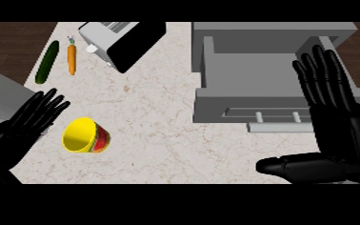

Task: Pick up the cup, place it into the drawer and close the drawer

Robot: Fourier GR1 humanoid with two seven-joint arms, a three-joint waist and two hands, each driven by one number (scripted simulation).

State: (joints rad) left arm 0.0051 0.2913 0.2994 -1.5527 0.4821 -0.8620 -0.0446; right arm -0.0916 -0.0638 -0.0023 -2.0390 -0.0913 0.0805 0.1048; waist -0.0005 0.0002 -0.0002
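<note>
cup (85,136) upright on table (155,119), just right of open left hand (32,119) | drawer (253,83) open, beside open right hand (330,109)

Nothing readable here as far as I can tell. No words, brand names, numbers or signs on anything on the counter. The cup (85,136) has a red band round its yellow side, but it's plain colour, no lettering. The toaster (121,42) and the grey drawer (271,66) carry no labels or markings either.
</note>
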